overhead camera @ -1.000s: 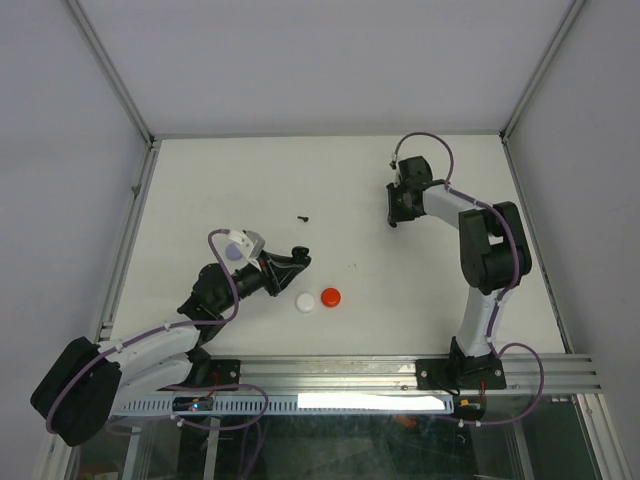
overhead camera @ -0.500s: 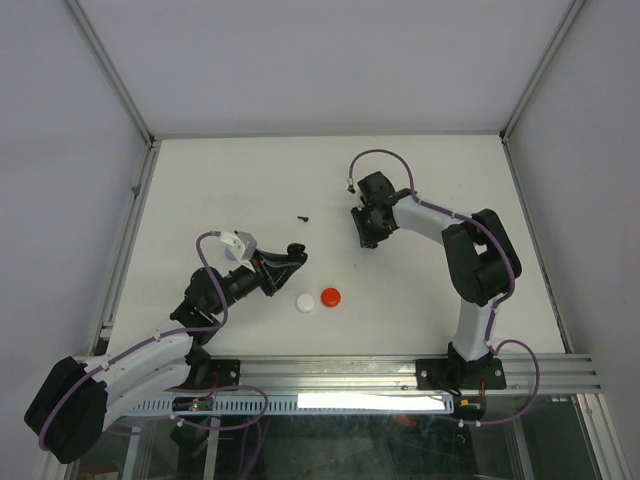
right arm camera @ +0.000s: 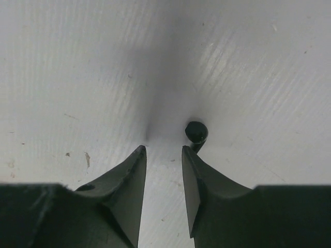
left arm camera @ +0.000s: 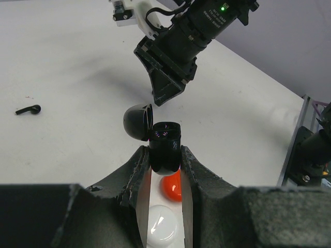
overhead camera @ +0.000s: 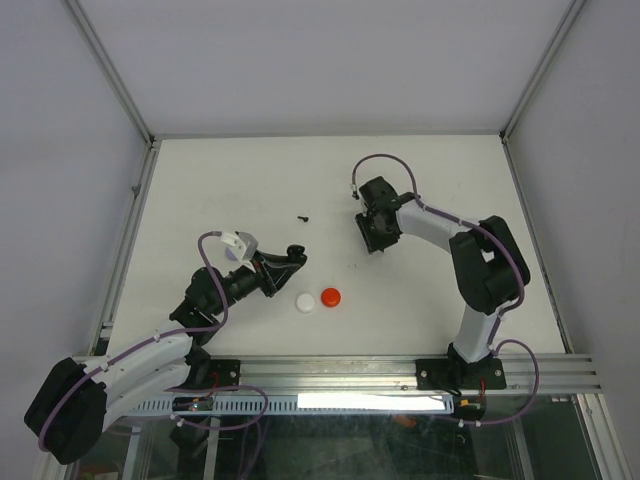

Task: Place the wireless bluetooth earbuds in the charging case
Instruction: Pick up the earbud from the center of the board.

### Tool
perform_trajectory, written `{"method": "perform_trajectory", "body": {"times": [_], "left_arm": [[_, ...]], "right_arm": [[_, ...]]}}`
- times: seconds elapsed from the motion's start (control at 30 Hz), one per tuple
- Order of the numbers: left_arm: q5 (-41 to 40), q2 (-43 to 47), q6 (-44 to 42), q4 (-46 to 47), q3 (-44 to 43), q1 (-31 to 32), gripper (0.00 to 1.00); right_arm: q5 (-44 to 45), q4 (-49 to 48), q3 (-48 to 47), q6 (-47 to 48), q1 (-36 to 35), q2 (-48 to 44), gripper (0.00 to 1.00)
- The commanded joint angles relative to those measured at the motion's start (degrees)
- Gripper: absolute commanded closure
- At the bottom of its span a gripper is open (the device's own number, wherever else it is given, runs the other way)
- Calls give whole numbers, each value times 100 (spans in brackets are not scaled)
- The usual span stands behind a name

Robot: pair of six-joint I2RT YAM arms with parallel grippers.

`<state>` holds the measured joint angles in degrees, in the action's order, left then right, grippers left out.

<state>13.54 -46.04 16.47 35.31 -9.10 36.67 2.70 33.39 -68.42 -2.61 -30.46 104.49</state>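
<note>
My left gripper (left arm camera: 164,157) is shut on a black charging case (left arm camera: 165,147), held upright with its round lid (left arm camera: 138,121) flipped open to the left. In the top view this gripper (overhead camera: 292,257) hovers left of centre. One black earbud (left arm camera: 28,109) lies on the table far to the left of the case; from above, this earbud (overhead camera: 303,216) lies beyond the case. My right gripper (right arm camera: 163,151) points down at the table, jaws slightly open with nothing between them. A second black earbud (right arm camera: 196,132) lies just past its right fingertip. The right gripper (overhead camera: 378,243) is right of centre.
A red round case (overhead camera: 330,297) and a white round case (overhead camera: 305,302) sit side by side on the table just below my left gripper; both cases, red (left arm camera: 173,187) and white (left arm camera: 161,230), show between its fingers. Grey walls enclose the table.
The right arm swung from the back right toward the centre and its jaws parted a little. The left arm drew back slightly, still holding the case.
</note>
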Motion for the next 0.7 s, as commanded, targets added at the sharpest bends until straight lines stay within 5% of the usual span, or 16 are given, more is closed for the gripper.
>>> {"method": "perform_trajectory", "body": {"times": [0.0,0.67], "left_arm": [[-10,26,-118,199,-162,-24,100],[197,-28,-144,322,-136,-20,100]], "right_arm": [[-86,-80,-61,58,32,-692,63],[-1,202,-663,290,496,171,63]]}}
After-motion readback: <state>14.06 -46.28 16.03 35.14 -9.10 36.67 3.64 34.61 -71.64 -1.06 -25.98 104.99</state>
